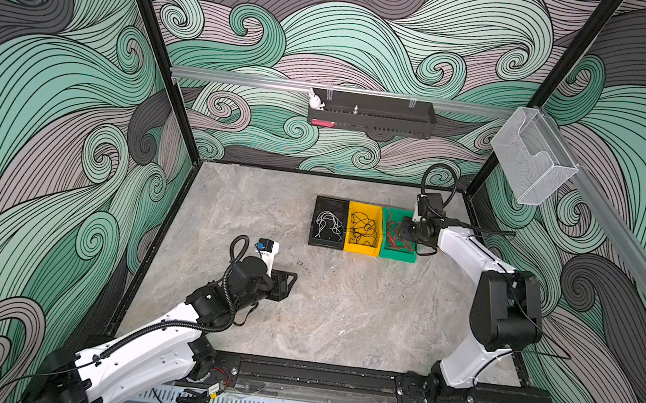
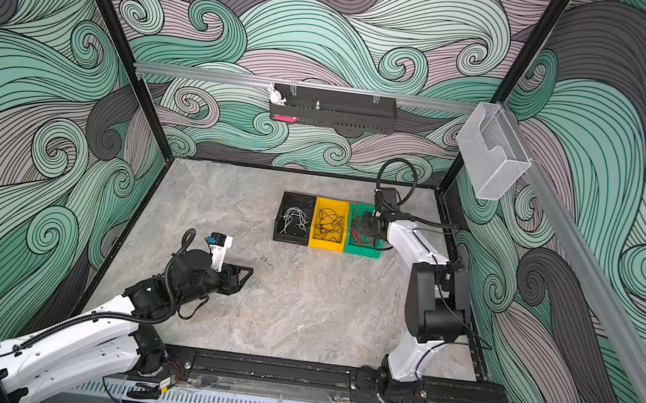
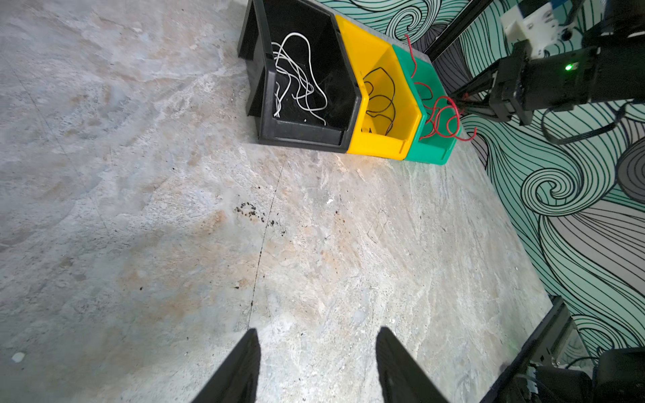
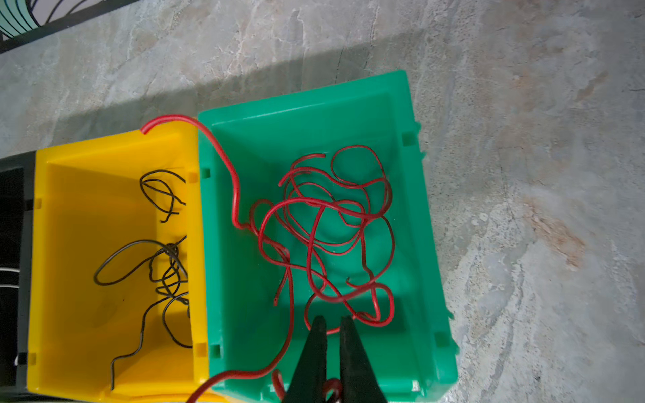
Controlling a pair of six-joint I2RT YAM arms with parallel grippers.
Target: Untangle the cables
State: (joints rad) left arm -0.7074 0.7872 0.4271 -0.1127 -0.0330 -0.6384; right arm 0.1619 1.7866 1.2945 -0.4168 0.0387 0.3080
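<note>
The cables lie sorted in three bins side by side. White cables (image 1: pixel 328 226) (image 3: pixel 296 80) fill the black bin (image 1: pixel 325 245), black cables (image 1: pixel 364 228) (image 4: pixel 164 272) the yellow bin (image 1: pixel 361 251), and red cables (image 1: pixel 394 236) (image 4: pixel 335 209) the green bin (image 1: pixel 396 257) (image 4: pixel 419 244). One red strand arches over the yellow bin's rim. My right gripper (image 1: pixel 403 231) (image 4: pixel 333 319) hangs over the green bin, its jaws nearly together with a red cable loop pinched between them. My left gripper (image 1: pixel 288 280) (image 3: pixel 316 335) hovers open and empty over bare table.
The bins stand at the back right of the marble table (image 1: pixel 341 309), close to the right wall frame. A black shelf (image 1: pixel 371 118) and a clear holder (image 1: pixel 531 161) hang on the rails above. The right arm (image 3: pixel 544 83) shows in the left wrist view.
</note>
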